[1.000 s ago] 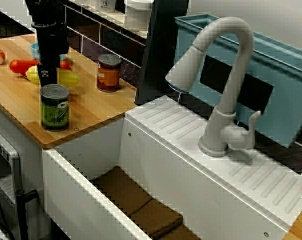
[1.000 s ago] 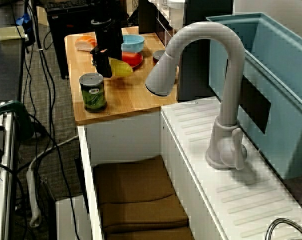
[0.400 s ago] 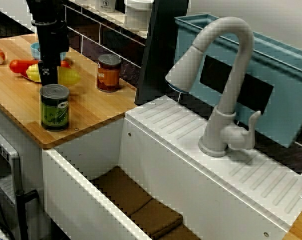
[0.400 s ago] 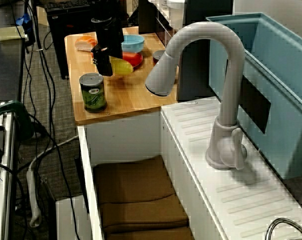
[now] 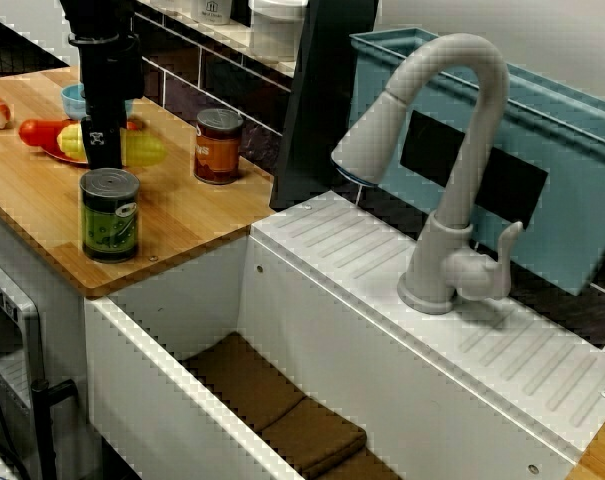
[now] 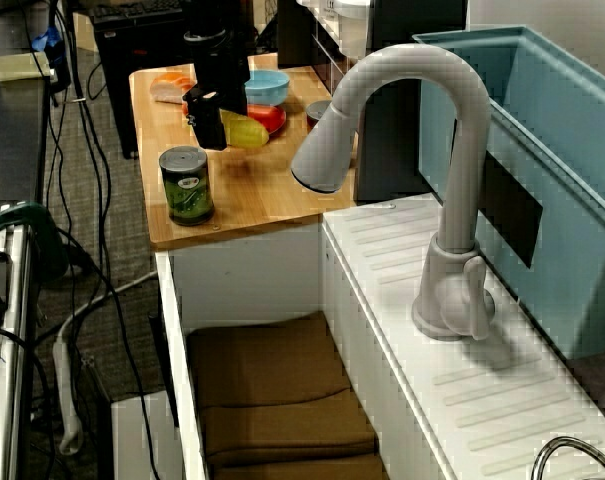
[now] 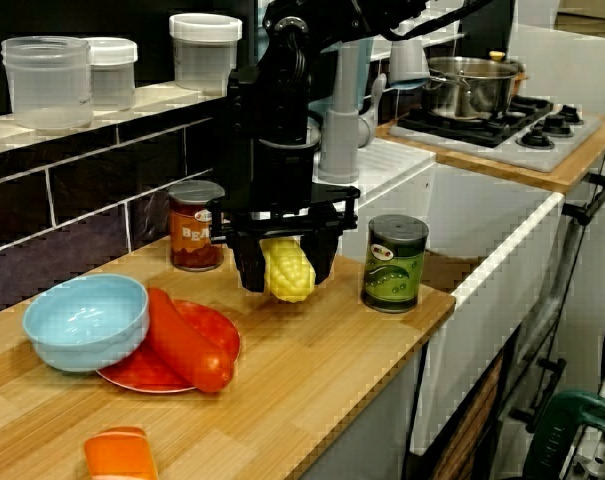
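holding: a yellow corn cob [image 7: 288, 272] is clamped between the fingers of the gripper [image 7: 282, 262], which are closed against its two sides.
corn cob: it is kept low over the wooden counter [image 7: 312, 370], directly under the wrist.
green can [image 7: 394, 263]: it is stood upright just beside the gripper, on the sink side, not touching it.
brown jar [image 7: 195, 225]: it is seen behind the gripper, by the tiled wall.
red plate [image 7: 214, 335]: it is laid near the gripper's other side, with a red vegetable [image 7: 187, 345] on it and a blue bowl [image 7: 85, 320] beyond.
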Controlling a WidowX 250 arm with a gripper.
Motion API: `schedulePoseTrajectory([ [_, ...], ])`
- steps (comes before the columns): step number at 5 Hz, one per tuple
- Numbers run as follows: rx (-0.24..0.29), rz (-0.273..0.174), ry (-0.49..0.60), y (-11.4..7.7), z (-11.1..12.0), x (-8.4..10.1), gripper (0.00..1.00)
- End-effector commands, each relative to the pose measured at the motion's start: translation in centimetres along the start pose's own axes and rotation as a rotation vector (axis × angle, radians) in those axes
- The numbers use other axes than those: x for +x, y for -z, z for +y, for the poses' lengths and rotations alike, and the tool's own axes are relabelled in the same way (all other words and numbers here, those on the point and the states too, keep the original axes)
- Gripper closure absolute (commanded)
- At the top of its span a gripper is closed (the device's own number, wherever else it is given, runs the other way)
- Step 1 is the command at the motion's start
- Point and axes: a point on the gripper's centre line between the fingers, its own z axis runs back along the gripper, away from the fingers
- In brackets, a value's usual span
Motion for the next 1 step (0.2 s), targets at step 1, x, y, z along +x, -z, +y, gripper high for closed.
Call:
schedulePoseTrajectory([
  [1, 0.076, -0.021, 0.022, -2.15, -0.91, 2.03, 1.0],
])
